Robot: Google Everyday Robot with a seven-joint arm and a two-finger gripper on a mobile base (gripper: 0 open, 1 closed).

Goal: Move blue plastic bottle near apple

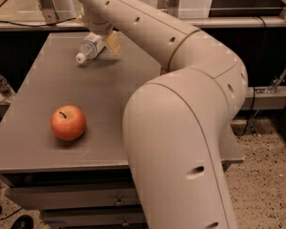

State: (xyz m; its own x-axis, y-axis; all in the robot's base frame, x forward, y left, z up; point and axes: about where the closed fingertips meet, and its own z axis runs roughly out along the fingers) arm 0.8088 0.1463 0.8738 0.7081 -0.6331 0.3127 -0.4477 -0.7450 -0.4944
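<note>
The blue plastic bottle (89,48) lies at the far left of the grey table (47,147), its white cap pointing to the near left. My gripper (101,44) is down at the bottle's body, reaching in from the right, with the arm stretched over the table. The apple (68,122), red-orange with a dark stem, sits alone at the near left of the table, well apart from the bottle and the gripper.
My large arm (181,128) fills the right half of the view and hides the table's right side. A small bottle (0,83) stands off the table's left edge. A shelf rail (219,22) runs behind the table.
</note>
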